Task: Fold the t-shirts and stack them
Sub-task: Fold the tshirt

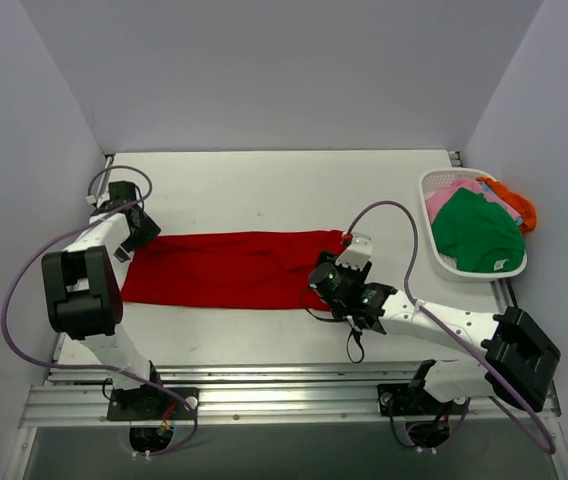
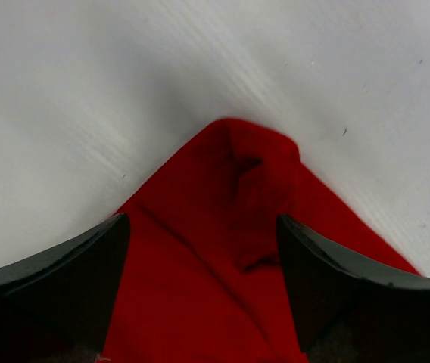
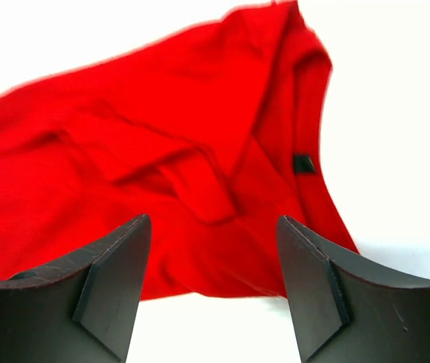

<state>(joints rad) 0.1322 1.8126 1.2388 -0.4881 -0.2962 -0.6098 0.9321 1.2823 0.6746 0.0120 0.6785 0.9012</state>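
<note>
There are four t-shirts, one red (image 1: 229,270), one green (image 1: 479,235), one pink (image 1: 442,196), one orange (image 1: 519,208); one basket (image 1: 436,252); two arms (image 1: 82,290) (image 1: 454,328).

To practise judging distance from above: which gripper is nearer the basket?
Right. The right gripper is over the red shirt's end on the basket's side. The left gripper is at the shirt's opposite end, farther from the basket.

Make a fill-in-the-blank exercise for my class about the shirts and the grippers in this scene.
The t-shirt lying on the table is ____.
The top t-shirt in the white basket is ____.
The left gripper and the right gripper both have jaws standing ____.
Missing words: red, green, open.
</note>
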